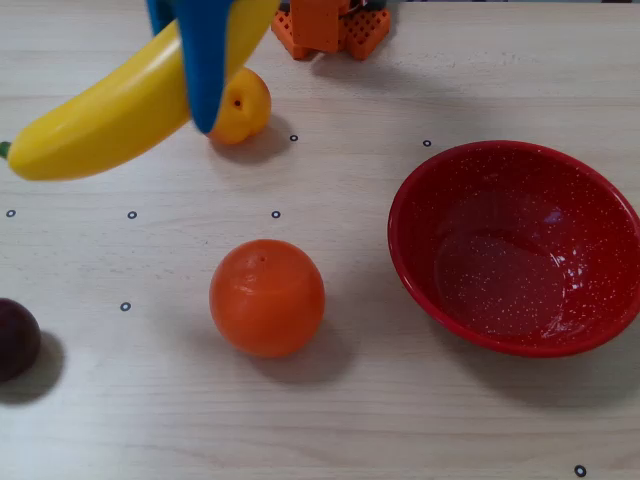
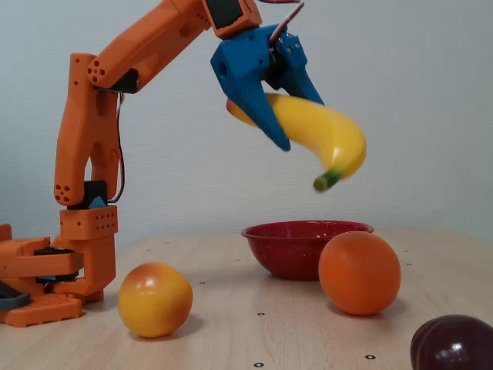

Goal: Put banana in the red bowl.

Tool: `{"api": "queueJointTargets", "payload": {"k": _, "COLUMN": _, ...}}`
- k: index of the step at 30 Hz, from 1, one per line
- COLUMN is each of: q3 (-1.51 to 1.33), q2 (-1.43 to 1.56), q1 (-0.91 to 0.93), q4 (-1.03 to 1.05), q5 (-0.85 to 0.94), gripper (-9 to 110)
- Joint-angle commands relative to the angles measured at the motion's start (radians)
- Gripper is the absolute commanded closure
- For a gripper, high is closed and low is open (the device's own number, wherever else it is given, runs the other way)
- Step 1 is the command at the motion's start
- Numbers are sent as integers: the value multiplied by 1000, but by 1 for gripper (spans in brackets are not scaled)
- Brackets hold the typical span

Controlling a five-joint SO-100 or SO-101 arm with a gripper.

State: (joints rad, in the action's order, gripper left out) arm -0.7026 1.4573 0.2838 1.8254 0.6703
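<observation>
The yellow banana (image 2: 323,135) is held high above the table in my blue gripper (image 2: 296,116), which is shut on it, green stem tip pointing down toward the camera in the fixed view. In the overhead view the banana (image 1: 100,115) stretches across the upper left, with the blue gripper (image 1: 212,70) across its middle. The red speckled bowl (image 1: 600,205) sits empty at the right, well apart from the banana. In the fixed view the bowl (image 2: 289,250) stands on the table below and behind the banana.
An orange ball (image 1: 267,297) lies in the middle, left of the bowl. A yellow-orange fruit (image 1: 245,105) lies beside the gripper. A dark purple fruit (image 1: 15,340) sits at the left edge. The orange arm base (image 2: 54,270) stands at the back.
</observation>
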Motion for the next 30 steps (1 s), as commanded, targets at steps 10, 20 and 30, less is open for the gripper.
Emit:
{"api": "queueJointTargets", "payload": {"k": 10, "q3": -67, "q2": 311, "q1": -307, "q4": 46, "q5": -72, "gripper": 102}}
{"api": "queueJointTargets", "payload": {"k": 20, "q3": -213, "q2": 380, "q1": -552, "q4": 44, "q5": -124, "gripper": 102}}
{"api": "queueJointTargets", "payload": {"k": 30, "q3": -202, "q2": 249, "q1": -675, "q4": -38, "q5": -156, "gripper": 102}}
